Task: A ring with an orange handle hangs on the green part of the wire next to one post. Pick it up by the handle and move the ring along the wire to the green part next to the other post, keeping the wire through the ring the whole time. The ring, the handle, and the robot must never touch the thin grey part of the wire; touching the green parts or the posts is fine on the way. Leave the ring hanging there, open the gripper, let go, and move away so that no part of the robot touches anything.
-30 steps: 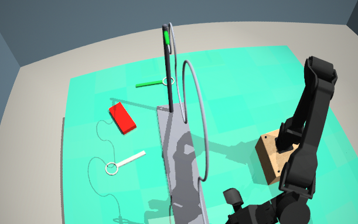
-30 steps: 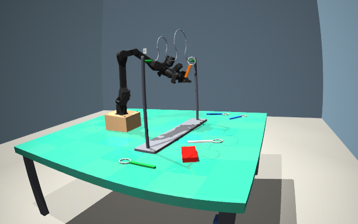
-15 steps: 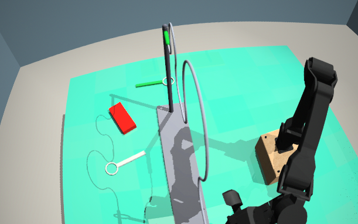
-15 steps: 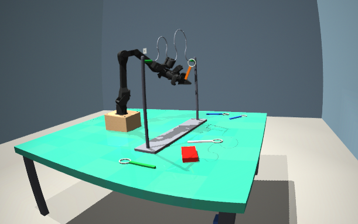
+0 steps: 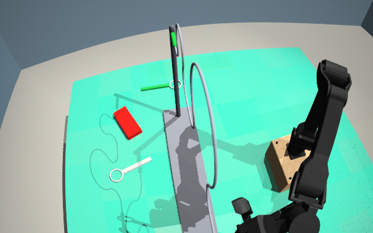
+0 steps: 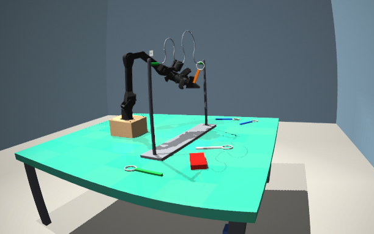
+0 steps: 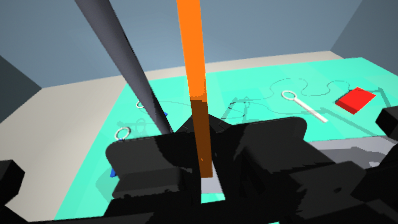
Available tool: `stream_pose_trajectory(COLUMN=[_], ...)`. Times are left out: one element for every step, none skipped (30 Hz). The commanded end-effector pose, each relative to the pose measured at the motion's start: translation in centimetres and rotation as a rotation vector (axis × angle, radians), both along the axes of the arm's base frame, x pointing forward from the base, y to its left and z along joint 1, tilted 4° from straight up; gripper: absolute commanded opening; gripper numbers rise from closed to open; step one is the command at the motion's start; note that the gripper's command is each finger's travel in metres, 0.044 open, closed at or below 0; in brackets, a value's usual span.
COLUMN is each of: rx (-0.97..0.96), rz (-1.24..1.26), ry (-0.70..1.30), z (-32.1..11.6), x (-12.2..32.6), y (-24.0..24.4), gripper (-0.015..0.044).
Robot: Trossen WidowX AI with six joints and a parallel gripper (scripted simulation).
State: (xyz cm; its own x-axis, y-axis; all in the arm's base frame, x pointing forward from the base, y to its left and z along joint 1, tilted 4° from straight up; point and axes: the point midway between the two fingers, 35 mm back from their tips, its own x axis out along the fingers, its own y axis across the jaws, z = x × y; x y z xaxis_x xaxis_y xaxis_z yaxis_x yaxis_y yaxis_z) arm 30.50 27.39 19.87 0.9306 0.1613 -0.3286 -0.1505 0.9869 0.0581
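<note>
High top view and distant exterior view, both spanning the red block (image 5: 127, 122) (image 6: 198, 161)

Plain test room — bare blue-grey walls | turquoise table (image 5: 242, 116) (image 6: 101, 159) (image 7: 250, 90), robot arm (image 5: 324, 128) (image 6: 128, 76)

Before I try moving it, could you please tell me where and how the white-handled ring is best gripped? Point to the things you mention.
I'd grip the middle of the white handle (image 5: 137, 165) (image 6: 209, 147) (image 7: 311, 109) from above, fingers across its narrow width: it lies flat, straight and slim, with the ring at one end.
</note>
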Motion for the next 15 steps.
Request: stream_pose_trajectory(rx=[0.000,0.000,0.000,0.000,0.000,0.000,0.000,0.000,0.000,0.000,0.000,0.001,0.001,0.001,0.001], rz=[0.000,0.000,0.000,0.000,0.000,0.000,0.000,0.000,0.000,0.000,-0.001,-0.001,-0.002,-0.003,-0.003], ry=[0.000,0.000,0.000,0.000,0.000,0.000,0.000,0.000,0.000,0.001,0.001,0.002,0.002,0.003,0.004], z=[0.0,0.0,0.0,0.0,0.0,0.0,0.0,0.0,0.0,0.1,0.2,0.2,0.4,0.5,0.6], x=[0.0,0.0,0.0,0.0,0.0,0.0,0.0,0.0,-0.1,-0.2,-0.5,-0.8,-1.1,-1.5,-2.0], y=[0.0,0.0,0.0,0.0,0.0,0.0,0.0,0.0,0.0,0.0,0.0,-0.1,-0.1,-0.2,-0.2], gripper=[-0.0071,-0.0045,-0.0019,0.0008,0.0034,0.0060,0.0086,0.0113,0.0139,0.0160,0.0160,0.0160,0.0160,0.0160,0.0160])
